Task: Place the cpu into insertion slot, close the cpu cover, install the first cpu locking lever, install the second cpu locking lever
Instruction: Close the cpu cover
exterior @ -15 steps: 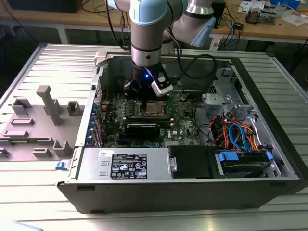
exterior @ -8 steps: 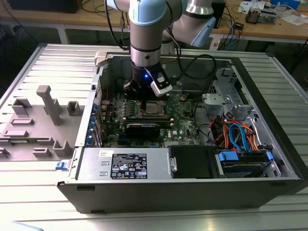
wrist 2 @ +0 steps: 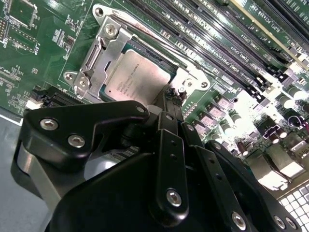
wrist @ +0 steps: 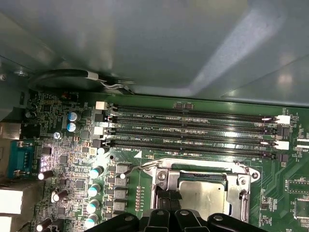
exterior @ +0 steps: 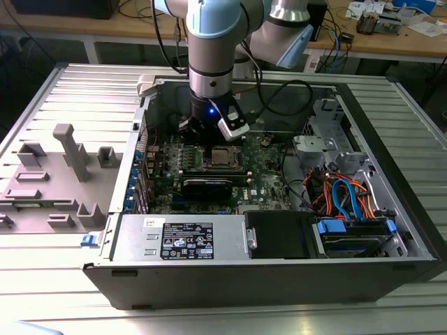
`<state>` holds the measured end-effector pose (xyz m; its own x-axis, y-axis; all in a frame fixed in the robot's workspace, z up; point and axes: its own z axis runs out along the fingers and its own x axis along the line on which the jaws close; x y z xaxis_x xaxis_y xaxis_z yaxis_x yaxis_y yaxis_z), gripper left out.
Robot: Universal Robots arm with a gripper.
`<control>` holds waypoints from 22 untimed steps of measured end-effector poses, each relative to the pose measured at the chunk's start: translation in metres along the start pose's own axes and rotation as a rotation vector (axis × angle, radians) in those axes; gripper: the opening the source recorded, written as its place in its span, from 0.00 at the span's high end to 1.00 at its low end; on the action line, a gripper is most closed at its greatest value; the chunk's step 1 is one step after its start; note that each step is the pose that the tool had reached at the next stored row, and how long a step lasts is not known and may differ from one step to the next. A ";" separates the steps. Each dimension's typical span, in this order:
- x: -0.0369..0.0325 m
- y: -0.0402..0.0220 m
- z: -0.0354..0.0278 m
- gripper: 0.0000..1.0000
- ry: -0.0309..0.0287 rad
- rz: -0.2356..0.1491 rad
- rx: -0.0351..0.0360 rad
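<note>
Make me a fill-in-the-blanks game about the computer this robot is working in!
1. The circuit board is coloured ____.
2. The cpu shows through the square window of the silver cpu ____.
3. The long memory slots beside it are coloured ____.
Missing words: green; cover; black.

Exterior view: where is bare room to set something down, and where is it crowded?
Free: the ribbed table on the exterior view's right of the case, and the strip in front of it. Crowded: the grey fixture on that view's left; inside the case, the hand over the cpu, cables further right.
</note>
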<state>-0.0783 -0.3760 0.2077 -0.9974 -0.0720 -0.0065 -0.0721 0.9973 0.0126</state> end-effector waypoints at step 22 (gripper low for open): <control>0.0008 0.0002 -0.0064 0.89 -0.0001 0.000 -0.0001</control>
<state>-0.0790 -0.3759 0.2140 -0.9974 -0.0720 -0.0066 -0.0721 0.9973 0.0128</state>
